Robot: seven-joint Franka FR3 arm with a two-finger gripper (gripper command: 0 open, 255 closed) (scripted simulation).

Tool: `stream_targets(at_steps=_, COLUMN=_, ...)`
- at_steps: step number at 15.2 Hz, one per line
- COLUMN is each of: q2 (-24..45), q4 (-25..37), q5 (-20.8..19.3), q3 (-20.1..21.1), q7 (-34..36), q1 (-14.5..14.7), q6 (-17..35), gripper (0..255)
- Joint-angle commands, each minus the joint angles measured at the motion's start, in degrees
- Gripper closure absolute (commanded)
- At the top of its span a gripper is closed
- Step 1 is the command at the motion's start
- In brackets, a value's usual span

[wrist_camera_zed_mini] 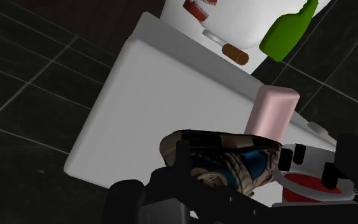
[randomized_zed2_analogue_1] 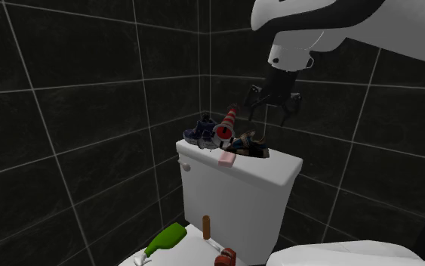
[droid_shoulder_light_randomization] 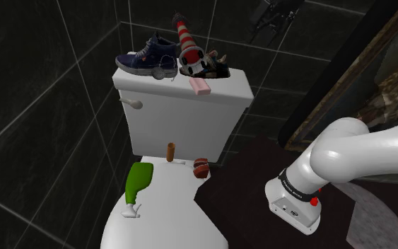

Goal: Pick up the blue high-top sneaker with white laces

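My gripper [randomized_zed2_analogue_1: 272,108]: fingers apart, holding nothing, hovering over toilet tank [droid_shoulder_light_randomization: 183,113]. Blue sneaker [droid_shoulder_light_randomization: 146,56]: upright on tank lid, beside patterned shoe [droid_shoulder_light_randomization: 206,68]; pink soap [droid_shoulder_light_randomization: 200,85] near

dim, flat render light
black wall tiles [droid_shoulder_light_randomization: 42,106] read murky; the white cistern [droid_shoulder_light_randomization: 183,117] stands out brightest, softly shaded

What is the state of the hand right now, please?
The hand is open and holds nothing.
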Motion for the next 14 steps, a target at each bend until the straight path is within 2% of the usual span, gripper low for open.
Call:
stream_targets(at_steps=1, q2=0.0, q4=0.0, q5=0.0, q3=0.0, q7=0.0, q1=0.0, q6=0.0, gripper=0)
stream_targets(at_steps=7, q2=11.1, q4=5.9, q5=-1.3, q3=3.4, q7=-3.2, q1=2.7, q6=7.0, gripper=0)
stream_targets(at_steps=14, q2=24.0, q4=15.0, q5=-4.4, q3=7.8, q7=-5.7, q1=5.0, q6=12.9, gripper=0)
